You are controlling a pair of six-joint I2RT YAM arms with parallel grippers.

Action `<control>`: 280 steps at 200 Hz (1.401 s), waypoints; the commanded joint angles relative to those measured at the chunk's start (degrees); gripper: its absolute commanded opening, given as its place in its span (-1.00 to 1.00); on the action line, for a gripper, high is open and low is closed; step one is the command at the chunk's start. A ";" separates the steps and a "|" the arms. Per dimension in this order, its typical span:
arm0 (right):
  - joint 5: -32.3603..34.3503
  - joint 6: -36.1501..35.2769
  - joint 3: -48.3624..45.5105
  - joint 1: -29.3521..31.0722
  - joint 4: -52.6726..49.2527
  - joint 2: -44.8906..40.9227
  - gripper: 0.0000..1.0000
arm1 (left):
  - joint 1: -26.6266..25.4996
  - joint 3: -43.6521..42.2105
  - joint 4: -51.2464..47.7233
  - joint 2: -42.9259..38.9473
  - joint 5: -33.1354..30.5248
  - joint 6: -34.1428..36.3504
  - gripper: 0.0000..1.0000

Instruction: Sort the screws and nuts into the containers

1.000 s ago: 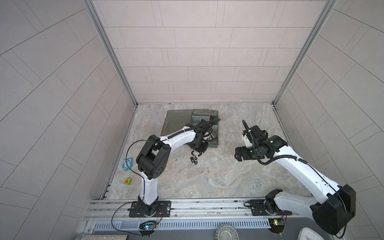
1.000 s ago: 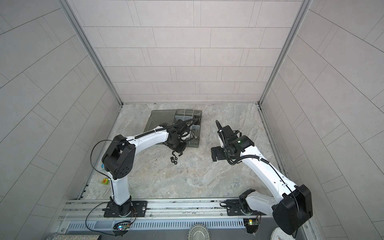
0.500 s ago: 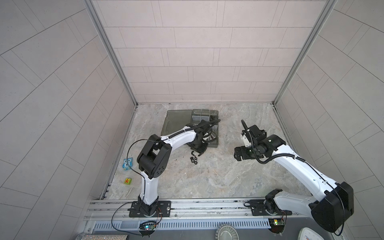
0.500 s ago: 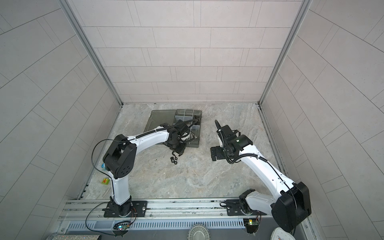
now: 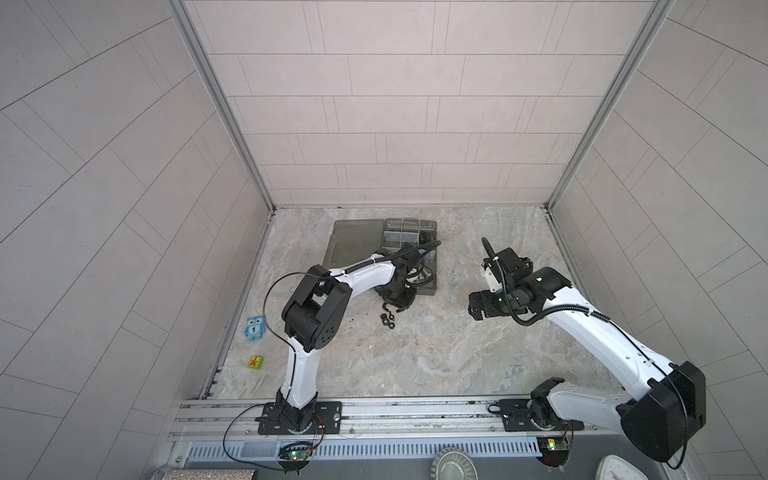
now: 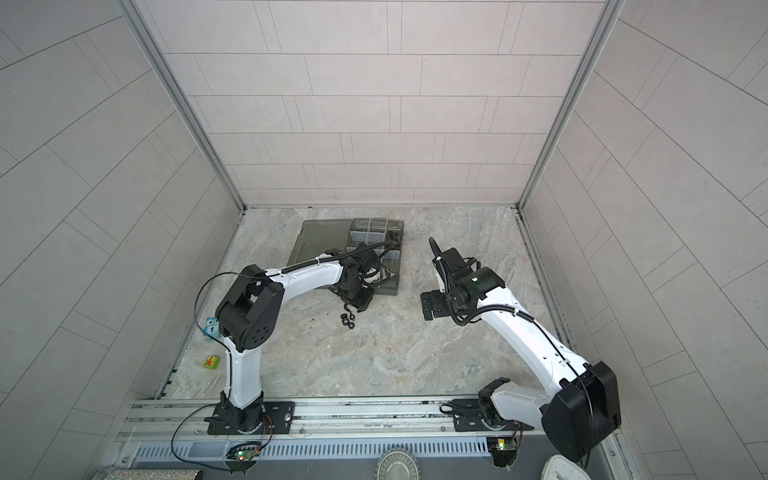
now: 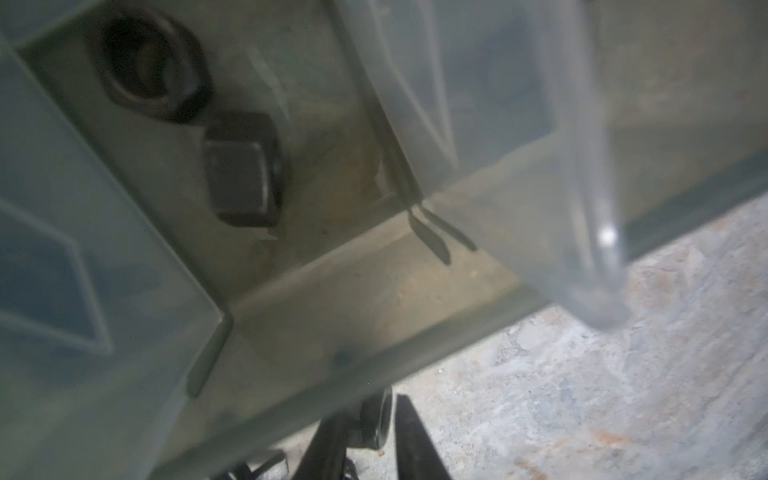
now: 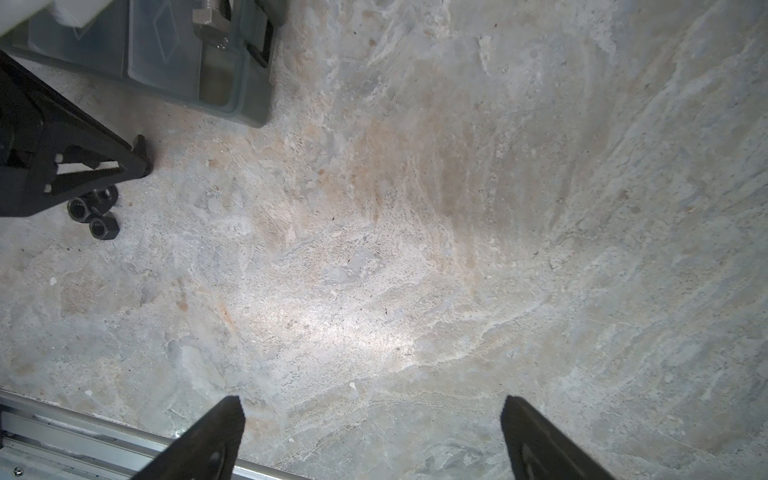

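Nuts (image 5: 388,320) (image 6: 348,320) (image 8: 93,212) lie in a small loose cluster on the worktop (image 8: 415,249), just off the near edge of the box (image 5: 432,291) (image 6: 395,291) (image 8: 249,108). Two more nuts (image 7: 153,62) rest side by side in one compartment (image 7: 232,266), seen blurred in the left wrist view. A silver screw (image 8: 208,18) lies in a corner compartment.

The left gripper (image 5: 392,305) (image 6: 353,305) (image 7: 378,405) (image 8: 141,160) hangs low over the worktop between the box edge and the cluster. Its fingers (image 7: 328,440) are nearly together and pinch a nut (image 7: 376,419) edge-on.

The right gripper (image 5: 473,307) (image 6: 428,305) (image 8: 372,405) hovers over bare worktop, well apart from box and nuts. Its fingers (image 8: 216,432) are spread wide and hold nothing.
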 commanded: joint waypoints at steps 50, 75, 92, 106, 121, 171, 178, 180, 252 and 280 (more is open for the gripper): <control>0.95 -0.49 0.54 -0.08 -2.02 0.20 0.96 | 0.30 -1.78 0.53 0.73 1.15 -0.57 -0.56; 0.95 -0.13 0.28 -0.06 -2.24 0.05 0.96 | 0.31 -2.39 0.49 0.83 1.69 -0.68 -0.79; 1.03 0.11 0.04 -0.06 -2.38 -0.24 0.96 | 0.34 -2.59 0.42 0.36 1.75 -0.67 -0.85; 1.03 0.30 -0.14 -0.10 -2.40 -0.41 0.96 | 0.32 -2.46 0.04 -0.20 1.49 -0.55 -0.87; 1.03 0.56 -0.22 -0.06 -2.44 -0.53 0.96 | 0.26 -2.12 -0.45 -0.83 1.05 -0.24 -0.88; 0.96 1.45 0.07 -0.06 -2.28 -0.88 0.96 | 0.26 -0.53 -2.66 -2.65 0.37 0.42 -0.93; 0.94 1.53 0.03 -0.10 -2.20 -0.94 0.96 | 0.33 -0.26 -3.04 -3.14 0.22 0.47 -0.93; 0.94 1.54 0.07 -0.09 -2.22 -1.00 0.96 | 0.38 -0.16 -3.14 -3.27 0.20 0.45 -0.93; -0.03 0.07 0.78 -0.06 0.26 -0.65 0.96 | 2.47 9.77 -9.83 -6.47 -0.34 1.06 -0.94; -0.11 -1.30 3.26 -0.09 0.37 1.73 0.96 | 4.26 15.34 -12.11 -5.95 -1.42 1.57 -0.93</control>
